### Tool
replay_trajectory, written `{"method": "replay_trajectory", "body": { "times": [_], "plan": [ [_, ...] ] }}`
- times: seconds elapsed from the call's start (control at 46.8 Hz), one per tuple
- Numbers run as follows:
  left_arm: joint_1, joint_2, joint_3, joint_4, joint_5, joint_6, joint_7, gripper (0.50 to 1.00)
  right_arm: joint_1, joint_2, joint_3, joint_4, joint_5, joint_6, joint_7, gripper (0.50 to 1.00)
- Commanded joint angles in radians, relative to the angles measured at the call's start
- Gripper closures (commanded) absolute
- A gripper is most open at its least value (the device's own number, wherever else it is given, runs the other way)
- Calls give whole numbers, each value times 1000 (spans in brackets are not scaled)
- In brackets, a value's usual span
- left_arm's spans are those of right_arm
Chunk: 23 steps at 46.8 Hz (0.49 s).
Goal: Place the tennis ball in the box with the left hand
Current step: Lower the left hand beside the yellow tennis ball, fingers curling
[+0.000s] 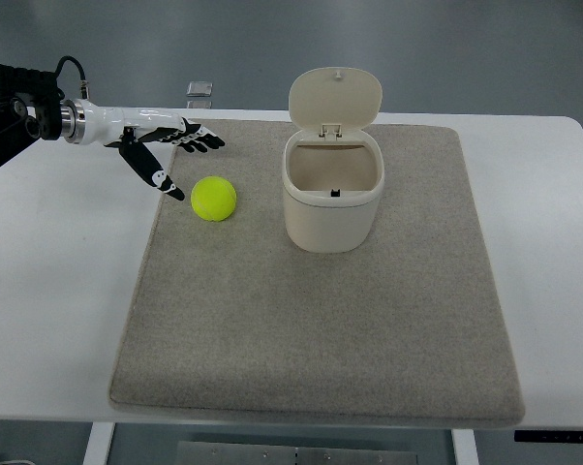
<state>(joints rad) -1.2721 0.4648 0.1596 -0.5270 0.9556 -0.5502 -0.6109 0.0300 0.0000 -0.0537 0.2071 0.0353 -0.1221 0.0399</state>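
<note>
Grey felt mat [321,329] covers the white table [49,310], and on its far left part the fuzzy yellow-green tennis ball [214,199] lies free, well left of the cream plastic box [332,189] with its hinged lid raised. Just beyond the ball, the left hand [166,150] hovers with fingers spread, holding nothing. A glancing thumb could roll the ball away, or a loose grasp could drop it short of the box's narrow mouth.
</note>
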Motion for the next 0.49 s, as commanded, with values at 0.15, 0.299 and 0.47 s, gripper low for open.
{"method": "replay_trajectory", "body": {
  "times": [0.15, 0.299, 0.47],
  "plan": [
    [22, 0, -3, -22, -1, 4, 0, 546, 1, 0, 0, 0, 0, -1, 0, 599],
    [28, -2, -2, -24, -1, 7, 0, 546, 1, 0, 0, 0, 0, -1, 0, 599],
    [33, -6, -2, -24, -1, 7, 0, 546, -1, 0, 0, 0, 0, 1, 0, 599]
  ]
}}
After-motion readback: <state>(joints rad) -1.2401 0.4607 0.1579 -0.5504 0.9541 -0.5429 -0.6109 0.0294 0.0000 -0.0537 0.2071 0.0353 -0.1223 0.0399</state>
